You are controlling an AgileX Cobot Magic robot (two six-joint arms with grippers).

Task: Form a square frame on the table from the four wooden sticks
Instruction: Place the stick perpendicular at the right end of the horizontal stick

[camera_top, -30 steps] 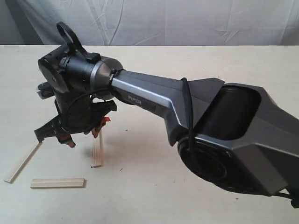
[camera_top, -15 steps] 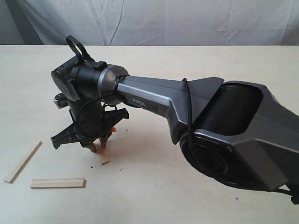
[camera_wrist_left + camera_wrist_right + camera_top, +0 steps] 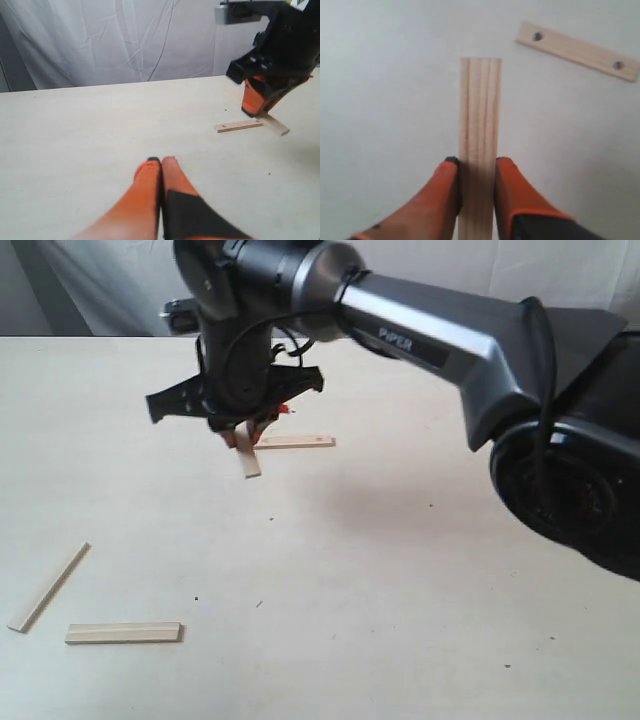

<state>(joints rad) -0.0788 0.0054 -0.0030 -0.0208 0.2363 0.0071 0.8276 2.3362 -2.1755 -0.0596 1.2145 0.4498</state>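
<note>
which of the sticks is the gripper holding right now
The stick clamped in the right gripper, slanting down from it. The other three lie loose on the table: the drilled stick beside it, a diagonal stick and a level stick farther left.

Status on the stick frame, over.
Right gripper shut on one stick. Left gripper shut, empty. Holed stick nearby, two other sticks apart. No frame yet; nothing blocking.

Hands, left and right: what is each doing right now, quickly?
Left hand: closed, empty.
Right hand: closed on a pale flat wooden stick.
</note>
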